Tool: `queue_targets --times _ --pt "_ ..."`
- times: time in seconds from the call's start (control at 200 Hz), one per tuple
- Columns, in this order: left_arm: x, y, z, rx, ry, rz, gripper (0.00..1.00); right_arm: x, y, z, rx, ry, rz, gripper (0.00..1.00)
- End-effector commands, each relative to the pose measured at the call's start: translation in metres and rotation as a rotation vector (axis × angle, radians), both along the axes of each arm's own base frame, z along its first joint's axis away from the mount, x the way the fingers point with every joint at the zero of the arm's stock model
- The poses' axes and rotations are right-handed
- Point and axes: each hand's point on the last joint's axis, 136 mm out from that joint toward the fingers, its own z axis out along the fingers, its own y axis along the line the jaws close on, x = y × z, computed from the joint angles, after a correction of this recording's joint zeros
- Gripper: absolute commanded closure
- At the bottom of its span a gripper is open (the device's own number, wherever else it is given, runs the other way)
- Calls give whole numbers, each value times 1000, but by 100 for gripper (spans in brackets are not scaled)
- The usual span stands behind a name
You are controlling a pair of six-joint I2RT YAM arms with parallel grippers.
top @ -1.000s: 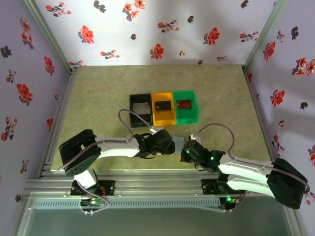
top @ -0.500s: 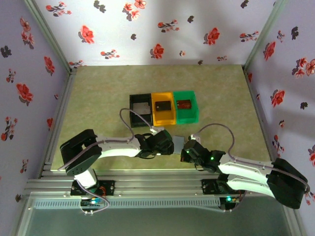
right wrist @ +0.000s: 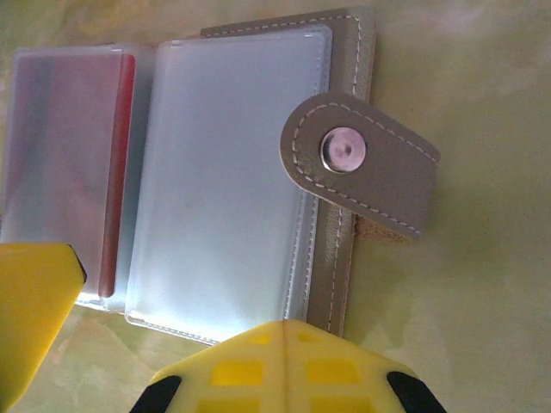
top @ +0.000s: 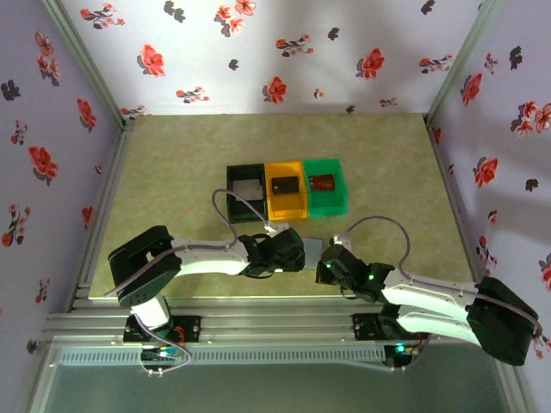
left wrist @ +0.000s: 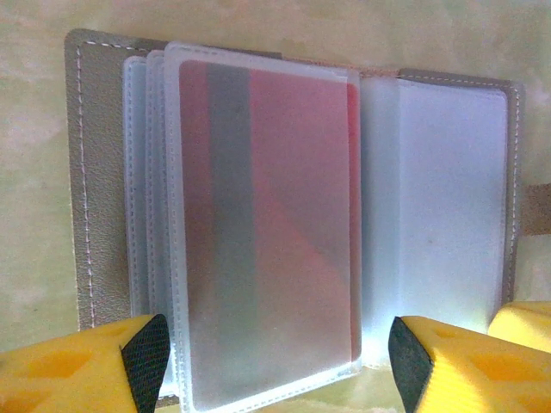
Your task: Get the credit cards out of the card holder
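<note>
The job is sitting partway through, I'd say; the card holder (left wrist: 86, 172) is lying open flat on the table (top: 172, 172), just in front of the row of bins and between the two arms; a card is already lying in each of the black bin (top: 230, 194), the orange bin (top: 287, 209) and the green bin (top: 327, 207); at least one card (left wrist: 267, 215) is waiting in the front plastic sleeve (left wrist: 176, 258), red with a dark stripe down it.

The left claw (left wrist: 275, 357) is hovering at the near edge of the holder with its fingers standing well apart, one on either side of that loaded sleeve, gripping nothing; the right claw (right wrist: 275, 370) is sitting with its fingers pressed together at the near edge of the right-hand panel, just below the snap tab (right wrist: 357, 172); whether it is actually pressing the holder down I cannot tell.

The step in hand looks like lining up to pull this card; the next move is calling for the left claw to pinch the card alone, not the floppy sleeve, and slide it out towards the open end while the holder is being kept from sliding along; thin frosted plastic is likely to lift with it.

As for writing, nothing is reading out; the sleeve is blurring the card's face; the snap is plain metal; no brand is showing on the leather.
</note>
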Motion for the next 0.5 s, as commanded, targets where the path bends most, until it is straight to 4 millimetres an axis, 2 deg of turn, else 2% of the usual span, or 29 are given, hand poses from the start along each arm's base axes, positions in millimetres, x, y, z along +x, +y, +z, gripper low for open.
queue_targets --times 0.0,0.23,0.495 --pt "1 -1 4 6 -26 -10 29 -3 -9 -7 -28 18 -22 99" --pt "3 -7 12 -8 -37 -21 29 -3 -8 -7 -31 18 -18 99" --pt "3 -10 17 -23 -45 -27 37 -4 -9 -7 -32 19 -17 99"
